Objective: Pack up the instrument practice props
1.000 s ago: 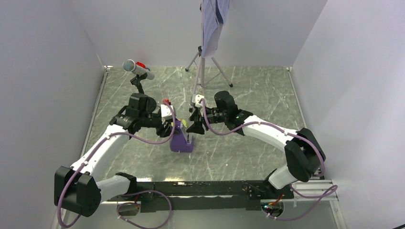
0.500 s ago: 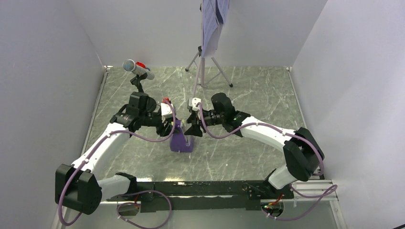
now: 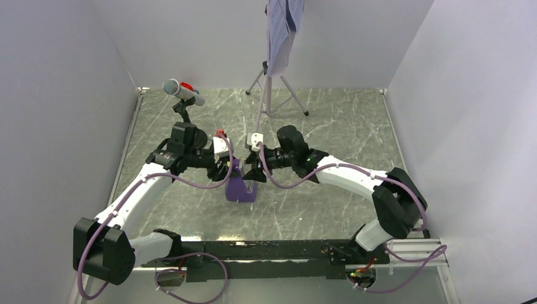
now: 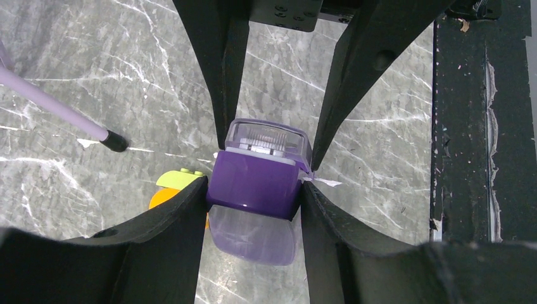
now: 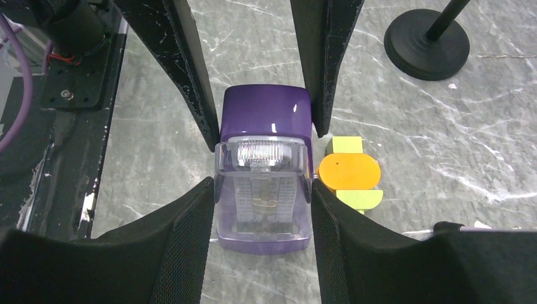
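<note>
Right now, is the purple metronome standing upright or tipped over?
Upright: the purple metronome stands on its wide base, narrow top pointing up.

**Blind spots on my screens**

From above, the far edge cuts off the music stand and its sheet-music pages, and my left hand and right hand cover the top of the purple metronome. On the left wrist view, the orange-and-green block only peeks out from behind a finger, and from above I can't find it. The right wrist view crops the microphone stand just above its base.
</note>
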### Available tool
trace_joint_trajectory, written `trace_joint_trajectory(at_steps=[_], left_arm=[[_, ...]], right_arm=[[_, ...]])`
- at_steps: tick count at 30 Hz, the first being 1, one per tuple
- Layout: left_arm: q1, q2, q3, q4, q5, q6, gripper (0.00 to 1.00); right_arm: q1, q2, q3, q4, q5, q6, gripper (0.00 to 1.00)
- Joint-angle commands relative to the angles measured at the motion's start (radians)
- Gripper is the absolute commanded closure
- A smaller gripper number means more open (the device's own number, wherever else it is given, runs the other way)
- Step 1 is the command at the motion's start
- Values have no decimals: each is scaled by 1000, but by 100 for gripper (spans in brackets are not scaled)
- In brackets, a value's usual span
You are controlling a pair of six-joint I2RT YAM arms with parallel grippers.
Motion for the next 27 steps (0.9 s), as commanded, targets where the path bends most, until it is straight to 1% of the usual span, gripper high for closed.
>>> trace_joint_trajectory(at_steps=[1, 10, 13, 18, 23, 27], left_arm=[[11, 42, -25, -86, -91, 24, 99], [10, 29, -46, -86, -100, 42, 99], [10, 25, -51, -92, -93, 58, 98], [6, 22, -60, -99, -81, 87, 99], [-24, 42, -64, -58, -17, 53, 99], [-49, 55, -59, -56, -11, 52, 99]], right_arm=[[1, 16, 6, 68, 13, -28, 100], [6, 64, -60, 133, 44, -34, 100], [6, 90, -52, 137, 45, -23, 100], [9, 127, -27, 134, 52, -20, 100], [27, 182, 8, 121, 63, -27, 100], [50, 223, 31, 102, 110, -51, 100]])
